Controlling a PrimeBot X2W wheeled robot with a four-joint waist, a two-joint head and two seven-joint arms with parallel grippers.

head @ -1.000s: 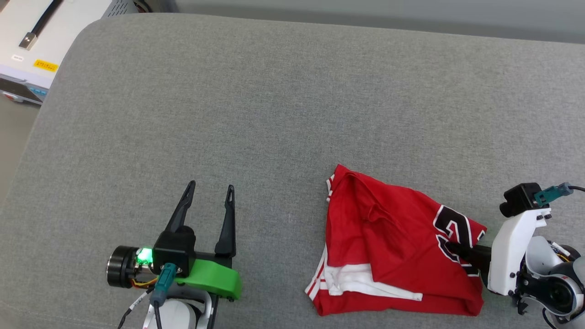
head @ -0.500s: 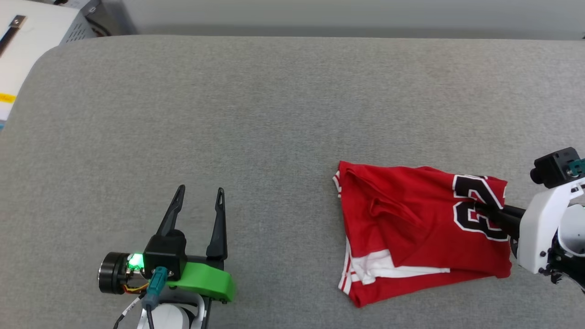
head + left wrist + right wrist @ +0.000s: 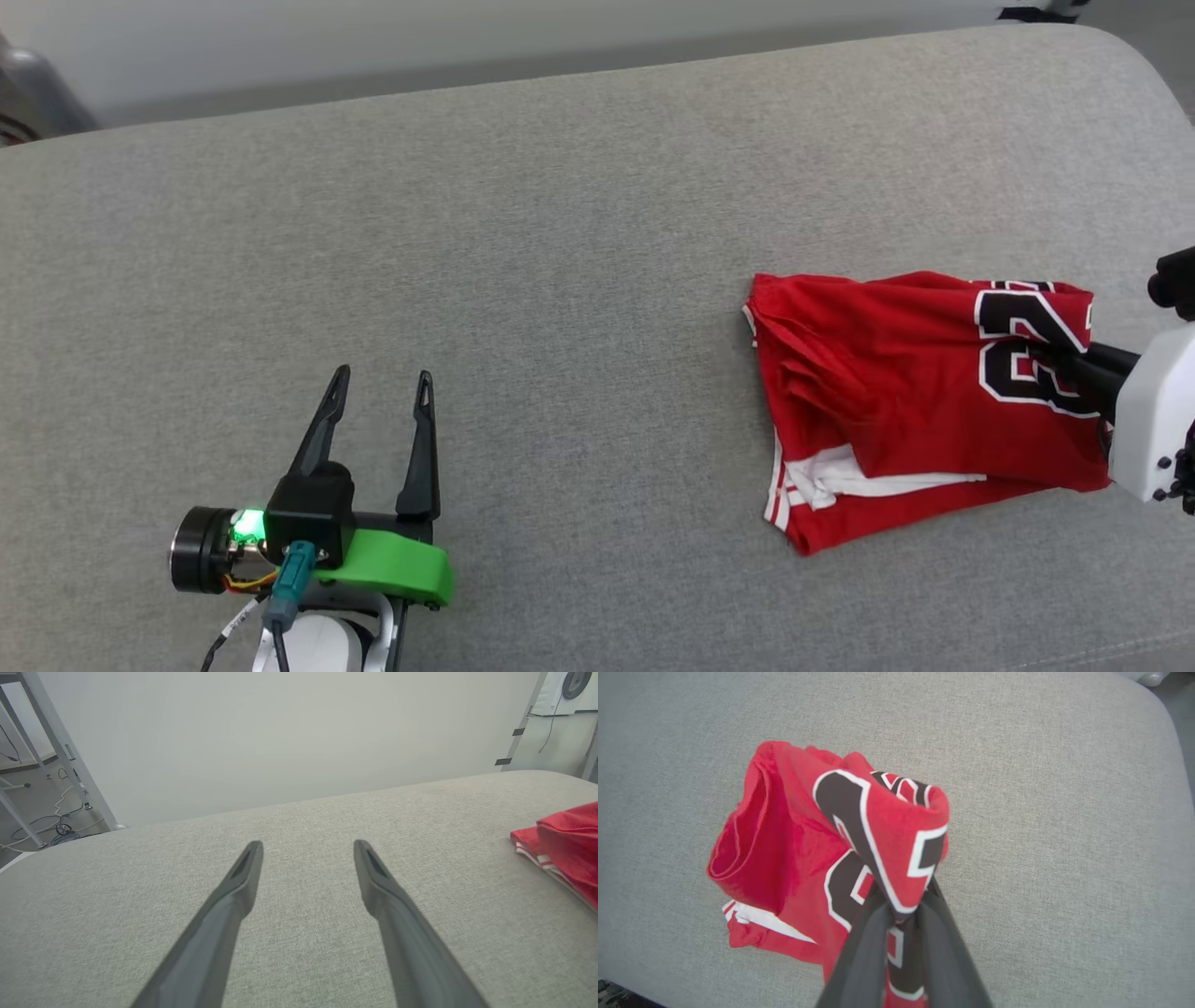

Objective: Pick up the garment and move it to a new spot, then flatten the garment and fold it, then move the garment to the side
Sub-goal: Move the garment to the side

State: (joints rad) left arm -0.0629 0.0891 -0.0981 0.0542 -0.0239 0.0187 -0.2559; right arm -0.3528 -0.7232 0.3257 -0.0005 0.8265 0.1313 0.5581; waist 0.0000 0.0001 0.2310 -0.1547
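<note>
The right jaws are clenching a fold of the garment (image 3: 794,858). In the right wrist view the two dark fingers (image 3: 864,952) are pinching the printed panel, and a loop of red cloth with the dark-and-white graphic is bulging over their tips. The rest of the garment is trailing away from the tips across the grey fabric-covered table (image 3: 560,233). In the head view the garment (image 3: 896,373) is lying at the right side of the table, its printed end meeting the right fingers (image 3: 1088,369) and its white sleeve with striped trim pointing away from them, toward the near edge.

The left jaws are standing released, with the fingers (image 3: 233,905) spread wide and nothing between them. They are hovering over bare table, well apart from the garment (image 3: 565,840), which is appearing at the right edge of the left wrist view.

Compared with one second ago:
- The head camera has turned, so the white equipment at the upper left is no longer appearing and the table's far right corner is now coming into frame.
- The gap between the left jaws and the near edge of the garment is growing; the garment is travelling toward the robot's right.
- The garment is keeping about the same bunched shape and size.
- The right jaws are keeping their grip on the printed panel, and the left jaws are staying released.
</note>
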